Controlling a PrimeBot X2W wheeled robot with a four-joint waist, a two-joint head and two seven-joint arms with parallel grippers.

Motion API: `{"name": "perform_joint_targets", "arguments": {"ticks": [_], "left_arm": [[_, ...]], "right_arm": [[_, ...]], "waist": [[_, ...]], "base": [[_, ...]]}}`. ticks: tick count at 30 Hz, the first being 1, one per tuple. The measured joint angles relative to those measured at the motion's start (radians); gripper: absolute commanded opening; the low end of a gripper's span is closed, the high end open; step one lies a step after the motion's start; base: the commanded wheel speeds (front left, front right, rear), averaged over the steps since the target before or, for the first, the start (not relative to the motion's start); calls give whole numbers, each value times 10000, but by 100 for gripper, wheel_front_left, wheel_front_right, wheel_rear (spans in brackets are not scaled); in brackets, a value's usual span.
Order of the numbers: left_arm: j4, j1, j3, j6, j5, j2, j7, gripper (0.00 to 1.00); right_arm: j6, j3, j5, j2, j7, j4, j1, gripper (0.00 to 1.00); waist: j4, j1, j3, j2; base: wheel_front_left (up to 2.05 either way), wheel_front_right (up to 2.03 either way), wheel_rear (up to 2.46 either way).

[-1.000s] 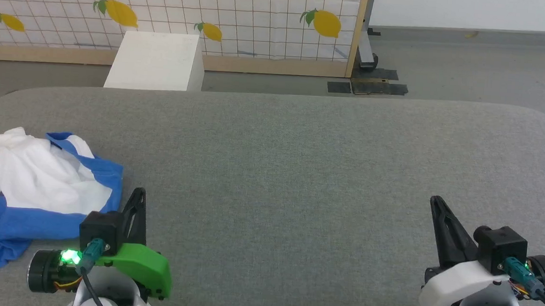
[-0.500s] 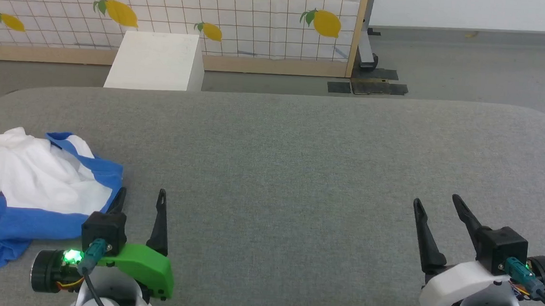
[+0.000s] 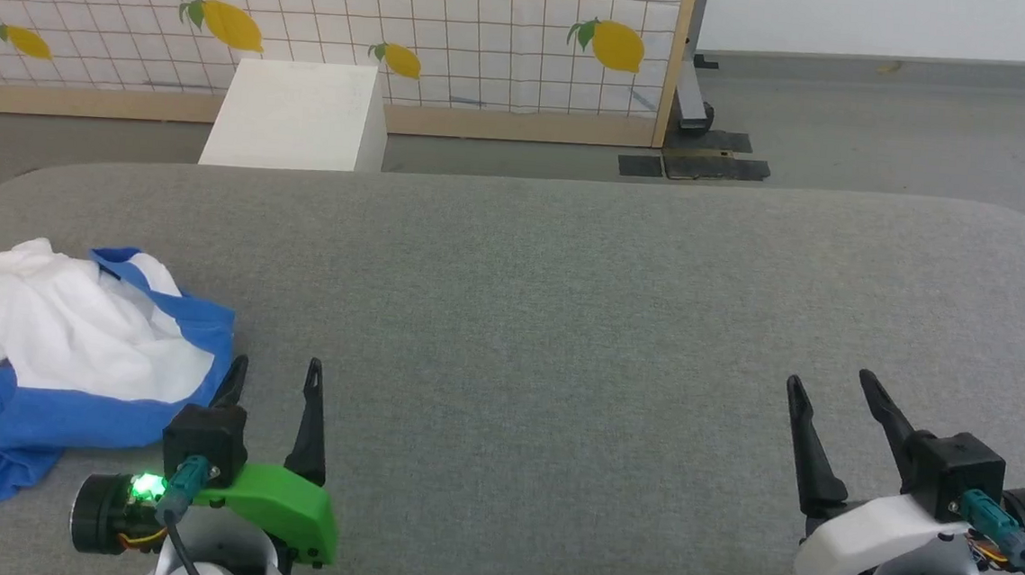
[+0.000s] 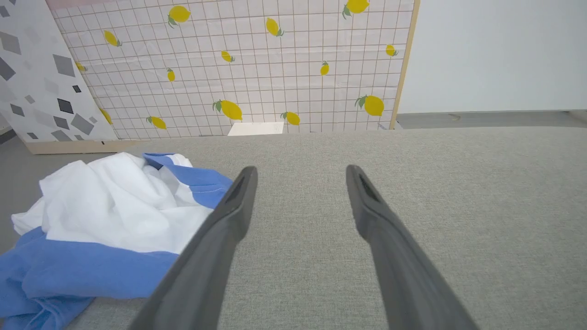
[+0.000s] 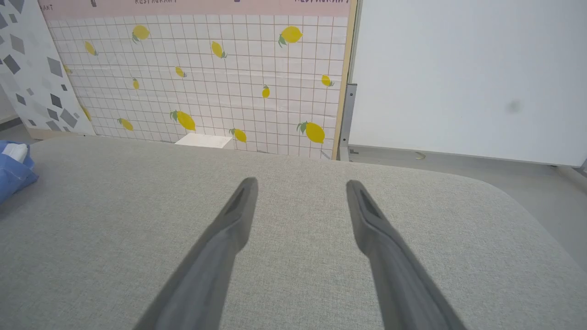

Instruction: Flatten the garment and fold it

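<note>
Head view: garment [image 3: 68, 329] on table [image 3: 564, 327]

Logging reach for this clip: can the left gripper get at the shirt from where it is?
Probably yes. The left gripper is open and empty, close beside the crumpled shirt on the grey table, and nothing lies between them.

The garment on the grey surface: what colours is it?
White and blue; the garment shows best in the left wrist view.
</note>
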Motion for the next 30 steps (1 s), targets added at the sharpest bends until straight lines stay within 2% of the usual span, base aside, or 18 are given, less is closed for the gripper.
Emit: {"name": "perform_joint_targets", "arguments": {"ticks": [15,29,30], "left_arm": [[100,-1,-36,226,-165,12,-305,100],[157,8,-61,424,-439,29,-585,100],[182,9,-79,443,-449,31,-646,100]], "right_arm": [[0,-79,217,0,-307,274,113,100],[0,-146,414,0,-583,483,139,100],[0,-155,468,0,-660,520,144,100]], "waist": [[692,0,-68,0],[1859,1,-95,0],[2111,0,-97,0]], "base": [[0,0,0],[0,0,0],[0,0,0]]}}
